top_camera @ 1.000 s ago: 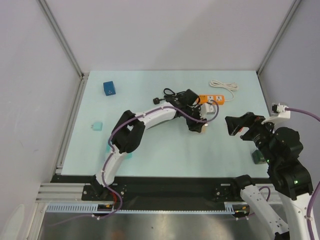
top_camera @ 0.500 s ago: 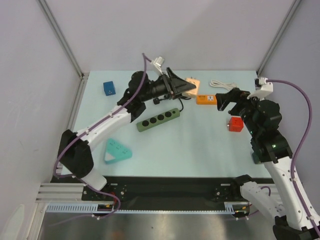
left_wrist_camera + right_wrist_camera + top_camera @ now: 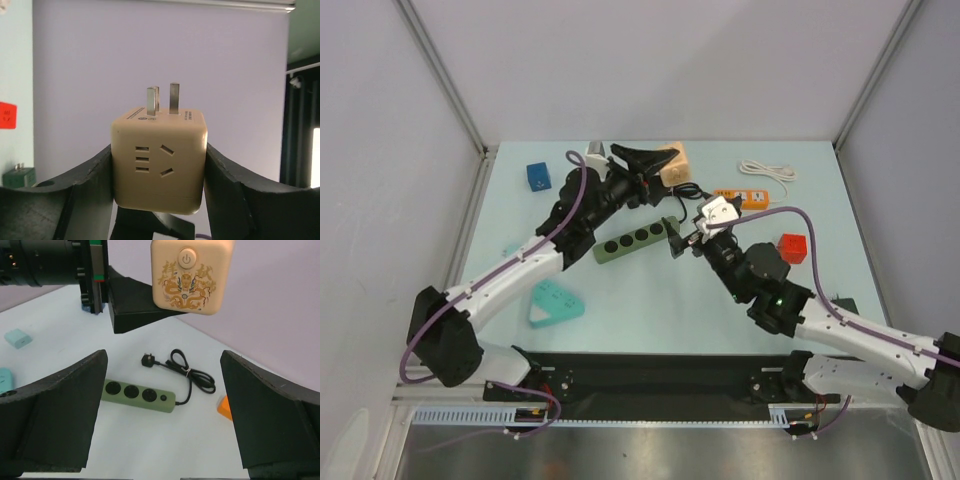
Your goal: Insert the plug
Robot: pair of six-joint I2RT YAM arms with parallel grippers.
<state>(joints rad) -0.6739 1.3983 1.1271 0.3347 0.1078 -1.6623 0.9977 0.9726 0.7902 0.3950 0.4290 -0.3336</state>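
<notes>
The left gripper (image 3: pixel 158 172) is clamped on the plug (image 3: pixel 159 155), a beige cube, with 1 finger (image 3: pixel 90 180) pressed flat on each side. The cube's 3 flat prongs (image 3: pixel 161 100) point away from the gripper, and the face toward the wrist camera carries 2 sets of socket slots. In the top view the left gripper holds the plug (image 3: pixel 672 160) raised above the far part of the table (image 3: pixel 640 300). The opposite face shows a power button and a gold dragon print.

The right gripper (image 3: pixel 163 354) stands wide with nothing in it and looks up at the plug. Below it lies the green strip (image 3: pixel 139 395) with its round sockets up. In the top view the right gripper (image 3: pixel 677 238) hangs over the strip's right end. The strip's black cord (image 3: pixel 187 372) lies coiled behind it.

Farther off on the table sit an orange strip (image 3: pixel 740 198) with a white cord (image 3: pixel 768 170), a red cube (image 3: pixel 792 247), a blue box (image 3: pixel 539 177) and a teal triangle (image 3: pixel 555 300).
</notes>
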